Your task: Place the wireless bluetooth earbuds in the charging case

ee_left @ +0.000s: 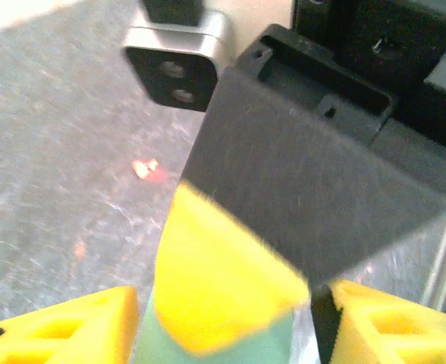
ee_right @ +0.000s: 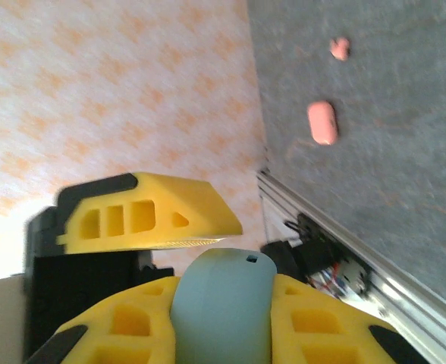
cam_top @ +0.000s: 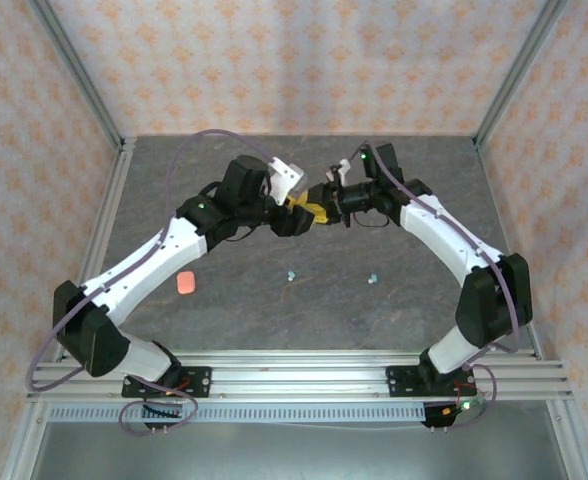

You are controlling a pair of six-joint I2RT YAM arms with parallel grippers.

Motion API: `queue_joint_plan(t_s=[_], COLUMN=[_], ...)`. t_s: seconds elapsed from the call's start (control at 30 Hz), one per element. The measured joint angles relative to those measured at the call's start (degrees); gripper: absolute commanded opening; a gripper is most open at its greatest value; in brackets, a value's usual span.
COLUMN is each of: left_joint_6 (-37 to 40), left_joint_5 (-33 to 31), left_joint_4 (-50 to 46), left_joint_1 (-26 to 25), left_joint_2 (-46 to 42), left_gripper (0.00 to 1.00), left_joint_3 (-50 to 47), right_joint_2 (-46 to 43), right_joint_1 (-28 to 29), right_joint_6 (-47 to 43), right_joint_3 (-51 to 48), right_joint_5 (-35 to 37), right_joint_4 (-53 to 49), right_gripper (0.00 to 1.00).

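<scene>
Two light-blue earbuds [cam_top: 291,272] lay on the counter [cam_top: 244,310], right of the pink case [cam_top: 185,282]. Aloft, right tool [ee_right: 223,330] clamped the blue-green case [ee_right: 221,284]; left tool's [ee_left: 223,337] grip unclear. Seemingly case-readying; next called for opening it.

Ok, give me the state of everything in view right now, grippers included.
right gripper: shut on the light blue case
light blue case: held off the table, looks shut
left gripper: at the case, grip cannot be told
pink case: lying on the table, looks shut
light blue earbuds: two, loose on the table
pink earbud: loose on the table
</scene>
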Motion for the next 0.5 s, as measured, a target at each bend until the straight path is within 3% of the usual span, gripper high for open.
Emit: queue_joint_plan(t_s=[0.1, 0.3, 0.5], left_joint_6=[-3.8, -12.6, -13.1], left_joint_5=[-2.0, -0.6, 7.7], left_joint_4=[6.1, 20.6, 26.9], left_joint_1=[1.3, 8.2, 8.9], left_joint_2=[-3.6, -9.7, -8.3], left_gripper=[0.77, 0.75, 0.76], left_joint_3=[-3.3, -12.4, -12.2], right_joint_2=[-0.5, -0.5, -0.5], right_joint_1=[-1.9, -3.5, -3.4], right_joint_6=[9.0, 20.5, 23.9], right_joint_3=[-0.5, -0.4, 0.9], right_joint_5=[0.8, 1.3, 0.9], right_joint_4=[9.3, 22.1, 25.0], right_gripper=[0.15, 0.15, 0.15])
